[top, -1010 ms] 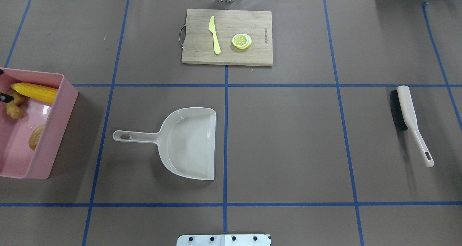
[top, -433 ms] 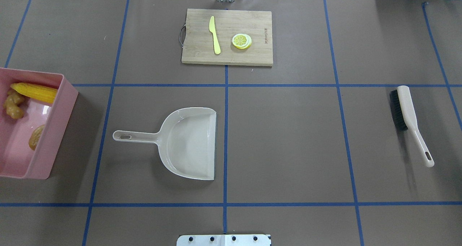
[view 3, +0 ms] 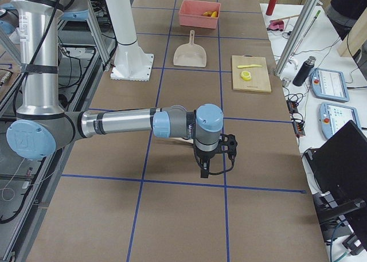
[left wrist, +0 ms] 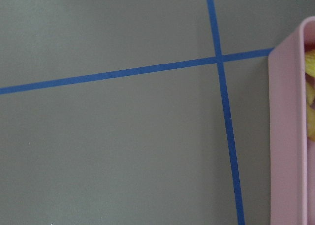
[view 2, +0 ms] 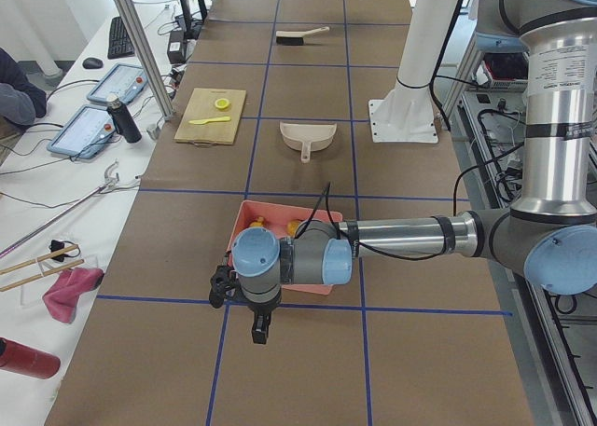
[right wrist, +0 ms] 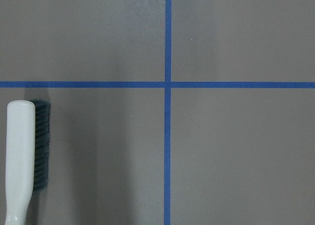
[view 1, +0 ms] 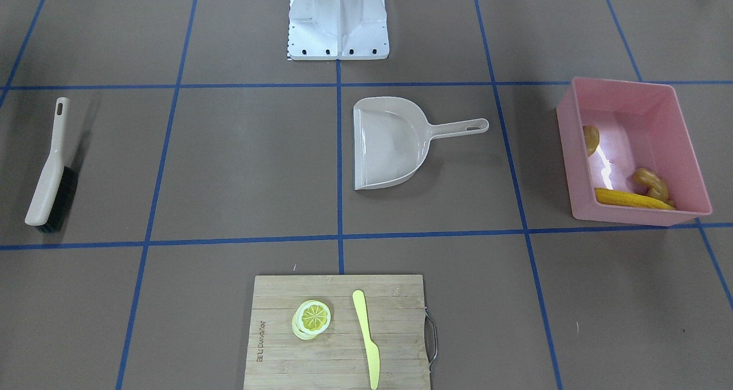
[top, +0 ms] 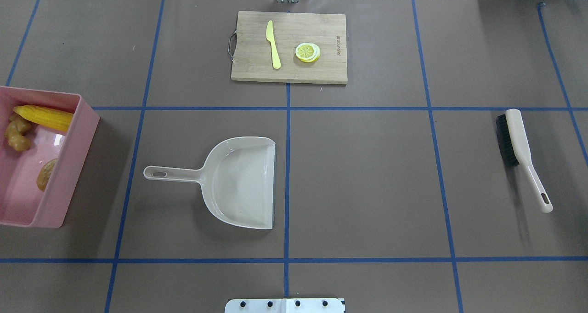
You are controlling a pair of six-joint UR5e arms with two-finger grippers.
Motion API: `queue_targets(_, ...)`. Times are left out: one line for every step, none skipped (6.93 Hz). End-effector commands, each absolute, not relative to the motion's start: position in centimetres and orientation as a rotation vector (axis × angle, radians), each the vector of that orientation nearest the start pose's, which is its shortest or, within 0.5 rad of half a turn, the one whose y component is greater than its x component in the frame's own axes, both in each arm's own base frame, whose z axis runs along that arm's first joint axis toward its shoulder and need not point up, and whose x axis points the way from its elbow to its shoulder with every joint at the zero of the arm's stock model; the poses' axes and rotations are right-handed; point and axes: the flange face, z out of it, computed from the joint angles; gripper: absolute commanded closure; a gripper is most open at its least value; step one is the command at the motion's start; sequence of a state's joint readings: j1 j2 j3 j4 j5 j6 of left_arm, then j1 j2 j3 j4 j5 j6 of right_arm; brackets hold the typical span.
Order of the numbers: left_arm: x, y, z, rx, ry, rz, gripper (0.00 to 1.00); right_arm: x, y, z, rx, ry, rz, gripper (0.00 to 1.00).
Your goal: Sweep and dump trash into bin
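Note:
The pink bin (top: pixel 69 166) stands at the table's left end and holds the yellow corn cob (top: pixel 43 115), the tan ginger root (top: pixel 16 133) and the brown potato (top: pixel 46 175). In the front-facing view the bin (view 1: pixel 570 161) is at the right, with corn (view 1: pixel 630 199), ginger (view 1: pixel 650 182) and potato (view 1: pixel 591 138) inside. My left gripper (view 2: pixel 261 331) hangs beyond the bin's outer side, seen only in the left side view; I cannot tell its state. My right gripper (view 3: pixel 203 170) shows only in the right side view; I cannot tell its state.
A beige dustpan (top: pixel 239 184) lies left of the table's middle, handle pointing left. A brush (top: pixel 519 143) lies at the right, also in the right wrist view (right wrist: pixel 19 156). A wooden cutting board (top: pixel 252 65) at the back holds a yellow knife (top: pixel 274 46) and lemon slice (top: pixel 307 52).
The dark tip of my left gripper, over the bin's left edge one second ago, has left the overhead view to the left. Nothing on the table has moved.

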State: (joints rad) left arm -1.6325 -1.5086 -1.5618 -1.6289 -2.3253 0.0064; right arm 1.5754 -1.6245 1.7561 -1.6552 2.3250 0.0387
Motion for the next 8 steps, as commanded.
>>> queue_targets(-9.4,-46.2,68.9,-0.052,0.750,-0.233,0.02,6.9,-46.9,60.3,0.032,-0.754,0.030,0.00)
queue_targets(-9.5,-46.7,67.5,-0.064,0.753,-0.324,0.02,6.9,-46.9,60.3,0.031,-0.755,0.032,0.00)
queue_targets(-9.1,-47.0,68.3,-0.064,0.748,-0.315,0.02,7.4,-46.8,60.3,0.035,-0.757,0.042,0.00)
queue_targets(-9.0,-46.0,68.8,-0.033,0.764,-0.312,0.02,7.5,-46.8,60.3,0.036,-0.758,0.042,0.00)
queue_targets(-8.8,-45.9,68.9,-0.035,0.796,-0.307,0.02,7.6,-46.7,60.4,0.035,-0.758,0.044,0.00)
queue_targets(-8.6,-46.0,68.3,-0.029,0.824,-0.297,0.02,7.6,-46.8,60.3,0.037,-0.758,0.045,0.00)
queue_targets(-8.4,-44.9,68.4,-0.042,0.867,-0.300,0.02,7.7,-46.8,60.3,0.036,-0.758,0.049,0.00)
queue_targets(-8.1,-43.1,68.2,-0.049,0.888,-0.299,0.02,8.3,-46.6,60.4,0.040,-0.759,0.059,0.00)
